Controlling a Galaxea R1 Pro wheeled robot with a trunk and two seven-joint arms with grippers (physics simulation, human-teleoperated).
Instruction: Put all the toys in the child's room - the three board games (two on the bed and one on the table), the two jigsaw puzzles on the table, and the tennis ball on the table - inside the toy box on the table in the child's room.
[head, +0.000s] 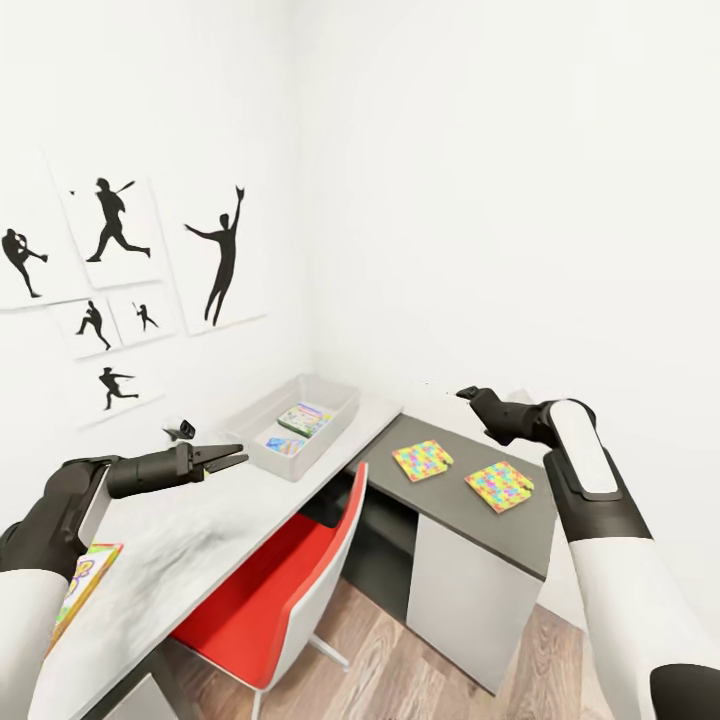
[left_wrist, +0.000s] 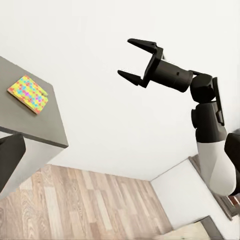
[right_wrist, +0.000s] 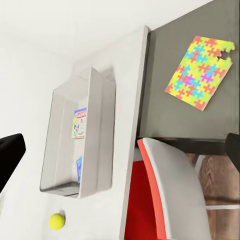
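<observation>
the left end effector (head: 232, 457) hovers above the pale surface (head: 200, 530), its fingers apart and holding nothing, pointed toward the toy box (head: 262, 424). the grey toy box sits on that surface near the corner of the room, and two board games lie flat inside it: a white-and-green one (head: 305, 418) and a smaller blue one (head: 285, 444) beside it. the right wrist view looks down into the same box (right_wrist: 100, 145), with both games on its floor and the tennis ball (right_wrist: 56, 221) resting on the surface just outside one end of the box. a third printed game box (head: 82, 580) lies on the surface close to the left arm, partly hidden by it. two jigsaw puzzles (head: 422, 460) (head: 499, 486) lie side by side, apart from each other, on the lower dark grey cabinet (head: 520, 530). the right end effector (left_wrist: 137, 60) is held up in the air before the white wall, over the cabinet's far side, its fingers spread and empty. a red chair (head: 270, 590) is tucked at the surface's edge.
</observation>
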